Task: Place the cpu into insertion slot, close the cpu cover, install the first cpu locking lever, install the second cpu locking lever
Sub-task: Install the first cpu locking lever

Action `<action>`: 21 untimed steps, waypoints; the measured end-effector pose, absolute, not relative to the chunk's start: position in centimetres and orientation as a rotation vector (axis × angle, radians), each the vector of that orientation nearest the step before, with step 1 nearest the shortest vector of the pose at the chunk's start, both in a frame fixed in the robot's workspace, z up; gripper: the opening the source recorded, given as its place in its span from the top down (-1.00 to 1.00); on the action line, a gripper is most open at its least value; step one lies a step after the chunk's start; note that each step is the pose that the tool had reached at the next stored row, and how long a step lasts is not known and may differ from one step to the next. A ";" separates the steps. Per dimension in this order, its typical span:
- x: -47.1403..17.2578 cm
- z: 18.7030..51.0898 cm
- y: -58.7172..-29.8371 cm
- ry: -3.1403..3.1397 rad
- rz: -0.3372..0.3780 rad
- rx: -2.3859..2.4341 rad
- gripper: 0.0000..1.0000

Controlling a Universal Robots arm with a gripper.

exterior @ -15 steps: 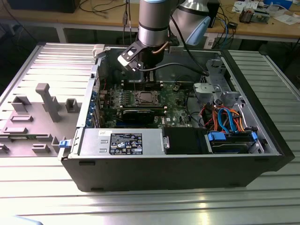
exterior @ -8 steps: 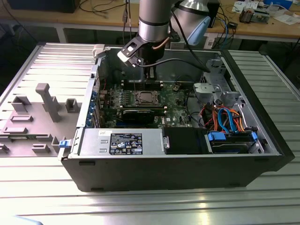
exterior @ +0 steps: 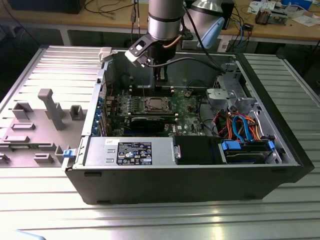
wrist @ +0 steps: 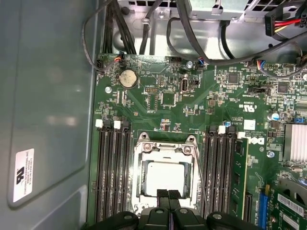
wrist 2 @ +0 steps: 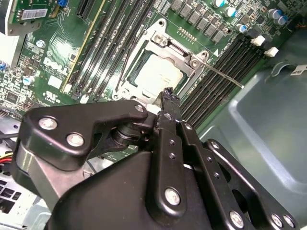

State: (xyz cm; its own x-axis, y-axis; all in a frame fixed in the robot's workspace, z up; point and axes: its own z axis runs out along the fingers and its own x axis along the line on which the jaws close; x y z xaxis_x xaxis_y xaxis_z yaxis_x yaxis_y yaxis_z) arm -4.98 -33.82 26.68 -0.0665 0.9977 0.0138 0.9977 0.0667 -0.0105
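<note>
Black two-finger gripper (wrist: 167, 195) is seen with fingertips pressed together and nothing held, poised just above one edge of the small square silver-rimmed insertion slot (wrist: 137, 143) on the green circuit board (wrist: 158, 96). Flat silver-grey square cpu (wrist: 164, 178) is seated in the slot. Thin silvery-tan cpu cover (wrist: 142, 165) is judged down over it. Thin wire locking lever (wrist: 200, 177) looks unlatched beside the socket. Lever step judged in hand: tips should be set on the wire only, chip top avoided.
</note>
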 end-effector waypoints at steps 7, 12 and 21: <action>-5.0 27.5 -33.8 -2.281 -0.003 -2.135 0.79; -5.0 27.9 -33.8 -2.281 -0.003 -2.135 0.79; -5.0 28.0 -33.8 -2.333 -0.002 -2.078 0.79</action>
State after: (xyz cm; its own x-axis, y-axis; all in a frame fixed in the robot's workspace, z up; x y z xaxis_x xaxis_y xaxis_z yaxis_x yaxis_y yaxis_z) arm -4.99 -33.82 27.96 -0.1152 0.9932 0.0138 0.9933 0.1154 -0.0106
